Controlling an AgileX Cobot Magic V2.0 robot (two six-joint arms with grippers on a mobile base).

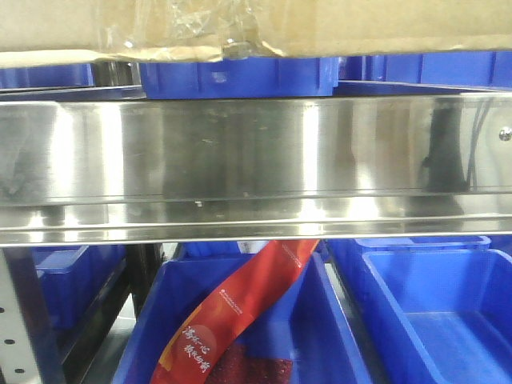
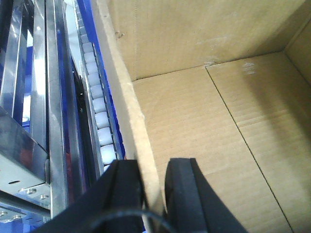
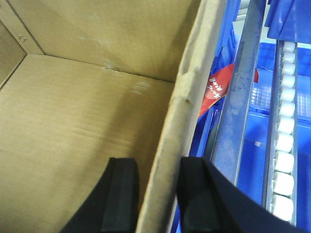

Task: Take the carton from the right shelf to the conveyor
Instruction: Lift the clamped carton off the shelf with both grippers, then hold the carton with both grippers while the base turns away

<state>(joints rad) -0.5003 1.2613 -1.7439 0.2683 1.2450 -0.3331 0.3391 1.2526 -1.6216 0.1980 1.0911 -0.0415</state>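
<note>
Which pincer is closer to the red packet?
Right. The right pincer grips the carton wall just beside the red packet; the left pincer grips the opposite wall, packet out of its view.

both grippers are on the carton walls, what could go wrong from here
The left gripper and right gripper pinch the carton only by its thin side walls, so the cardboard could bend or tear under load.
On the right wall the rim looks creased, so the grip may slip there.
The steel rail runs close beside the carton and could snag it.
</note>
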